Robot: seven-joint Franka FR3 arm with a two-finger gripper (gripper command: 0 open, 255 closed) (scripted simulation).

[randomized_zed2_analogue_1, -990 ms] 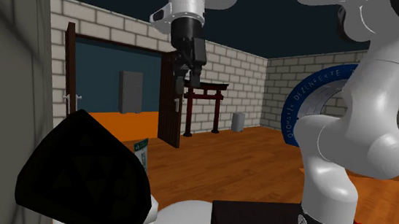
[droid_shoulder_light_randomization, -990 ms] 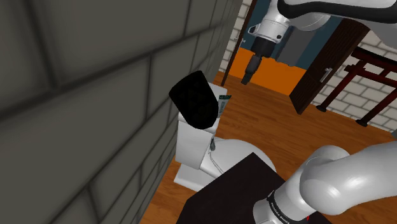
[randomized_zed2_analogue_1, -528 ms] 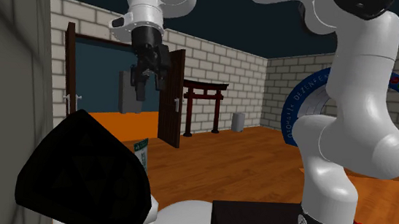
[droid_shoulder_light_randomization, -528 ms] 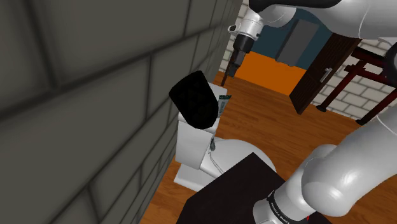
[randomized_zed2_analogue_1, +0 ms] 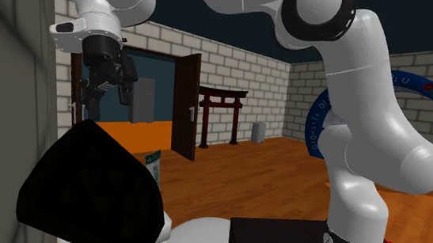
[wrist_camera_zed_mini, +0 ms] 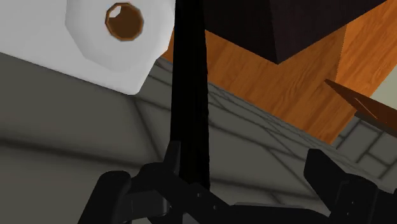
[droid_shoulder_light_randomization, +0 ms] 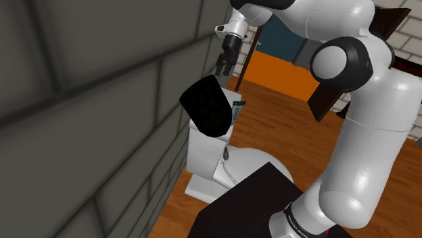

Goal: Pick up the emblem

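Observation:
The emblem (droid_shoulder_light_randomization: 206,105) is a flat black shield-shaped slab. It stands upright on a white toilet-like fixture (droid_shoulder_light_randomization: 206,159), close to the grey wall. In the second exterior view the emblem (randomized_zed2_analogue_1: 91,182) is large at the lower left. My gripper (droid_shoulder_light_randomization: 222,69) hangs a little above the emblem's top edge, apart from it, with its fingers open. In the second exterior view the gripper (randomized_zed2_analogue_1: 104,98) points down over the slab. The wrist view has the emblem (wrist_camera_zed_mini: 191,95) edge-on as a thin black strip, between the spread fingers of the gripper (wrist_camera_zed_mini: 222,178) and nearer one of them.
A grey block wall (droid_shoulder_light_randomization: 88,101) runs tight along the shoulder view's left. A small green-labelled box (droid_shoulder_light_randomization: 238,110) stands just behind the emblem. The stand's dark top (droid_shoulder_light_randomization: 250,203) is below. A dark open door (droid_shoulder_light_randomization: 338,81), a red gate (randomized_zed2_analogue_1: 222,113) and a blue ring (randomized_zed2_analogue_1: 351,103) stand beyond.
The gripper has swung to the shoulder view's left and come down, from in front of the doorway to just above the emblem. Its fingers stay open. The emblem has not moved.

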